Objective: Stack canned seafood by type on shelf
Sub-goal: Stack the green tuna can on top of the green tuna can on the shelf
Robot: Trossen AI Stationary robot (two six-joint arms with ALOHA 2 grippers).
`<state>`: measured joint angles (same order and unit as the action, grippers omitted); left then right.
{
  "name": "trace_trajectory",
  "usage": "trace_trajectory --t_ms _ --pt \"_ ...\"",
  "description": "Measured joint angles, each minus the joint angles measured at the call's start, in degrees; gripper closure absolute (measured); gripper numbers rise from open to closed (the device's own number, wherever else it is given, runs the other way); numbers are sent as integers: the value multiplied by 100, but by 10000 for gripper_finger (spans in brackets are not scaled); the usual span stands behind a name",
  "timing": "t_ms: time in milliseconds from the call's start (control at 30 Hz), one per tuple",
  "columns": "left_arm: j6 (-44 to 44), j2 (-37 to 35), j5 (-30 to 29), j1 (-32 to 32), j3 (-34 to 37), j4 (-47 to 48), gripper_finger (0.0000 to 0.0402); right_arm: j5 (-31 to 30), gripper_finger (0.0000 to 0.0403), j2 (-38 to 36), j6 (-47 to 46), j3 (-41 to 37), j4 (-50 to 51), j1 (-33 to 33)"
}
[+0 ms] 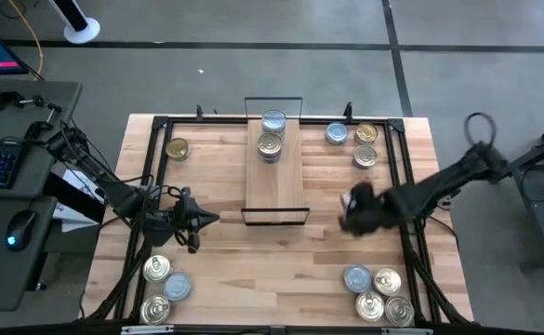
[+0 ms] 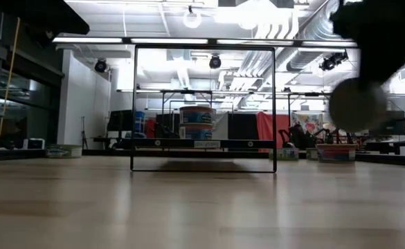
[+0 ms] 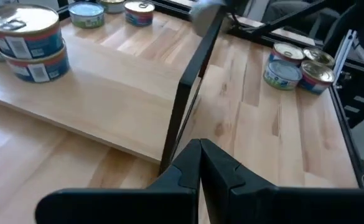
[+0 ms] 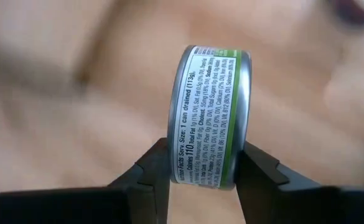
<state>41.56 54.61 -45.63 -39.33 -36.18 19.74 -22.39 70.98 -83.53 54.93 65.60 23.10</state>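
Note:
The shelf (image 1: 274, 181) is a light-wood plank with black wire frames at its short ends, lying mid-table. On its far part stand tins of canned seafood (image 1: 271, 146); a stack of two (image 3: 26, 46) shows in the left wrist view. My right gripper (image 1: 355, 212) hangs blurred above the table, right of the shelf's near end, shut on a green-labelled tin (image 4: 208, 115). My left gripper (image 3: 200, 155) is shut and holds nothing; it hovers left of the shelf's near frame (image 3: 185, 99). My right gripper pinches the tin between its two fingers (image 4: 154, 168), one on each flat face, near the rim (image 4: 203, 177). The fingers come steeply from above. The tin stands on edge in the hold, label wall toward the wrist, one round face (image 2: 356, 104) toward the table's near side, lifted clear.
Loose tins lie in groups at the near left (image 1: 165, 284), near right (image 1: 378, 293) and far right (image 1: 353, 140), with one gold tin (image 1: 177, 148) at the far left. A black frame (image 1: 160, 126) runs around the tabletop. A keyboard and mouse sit on the side desk (image 1: 11, 177).

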Motion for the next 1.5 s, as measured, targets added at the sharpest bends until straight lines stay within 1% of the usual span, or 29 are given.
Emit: trace_trajectory --t_ms 67,100,133,167,200,233,300,367,433,533,633,700,767,833,967,1100,1300,1500 --pt "44 0 -98 0 0 -48 401 -602 287 -594 280 -457 -671 -640" --pt "81 0 -194 11 0 -76 401 -792 287 -901 606 -690 -1163 -1012" --pt "134 0 -325 40 0 -97 401 -880 287 -1187 997 -927 -1774 -1400" --pt "200 0 -486 92 0 -129 401 -845 287 -1436 1438 -1176 -2520 -1823" --pt "291 0 -680 162 0 -175 401 -686 287 -1623 1843 -1413 -3260 -2249" --pt "382 0 -907 253 0 -222 402 -372 287 -1767 2198 -1681 -4108 -2685" --pt "548 2 -1367 474 0 -339 401 423 287 -1820 2614 -2134 -5606 -3513" --pt "704 0 -1694 786 0 -451 401 1171 287 -1638 2664 -2471 -6938 -4196" --pt "772 2 -1792 1114 0 -703 401 1717 287 -1275 2504 -2631 -8037 -4732" --pt "694 2 -1610 1555 0 -1263 401 2288 287 -497 2088 -2625 -9525 -5202" --pt "287 24 -1259 1923 0 -1772 401 2834 287 332 1685 -2260 -10565 -5367" --pt "16 22 -1072 2124 0 -2093 401 3089 287 823 1499 -1911 -10770 -5416" --pt "-194 20 -890 2280 0 -2329 401 3309 287 1261 1497 -1534 -10746 -5441" --pt "-379 22 -729 2381 0 -2530 402 3389 283 1630 1486 -1201 -10725 -5459" --pt "-628 20 -533 2444 0 -2695 402 3400 271 2245 1394 -585 -10610 -5472" --pt "-661 20 -526 2444 0 -2694 401 3250 271 2756 1384 28 -10085 -5472" --pt "-776 15 -303 2441 0 -2689 401 3225 271 3207 1428 726 -9561 -5461" --pt "-776 7 -97 2422 0 -2690 401 3000 270 3222 1404 840 -9167 -5461"
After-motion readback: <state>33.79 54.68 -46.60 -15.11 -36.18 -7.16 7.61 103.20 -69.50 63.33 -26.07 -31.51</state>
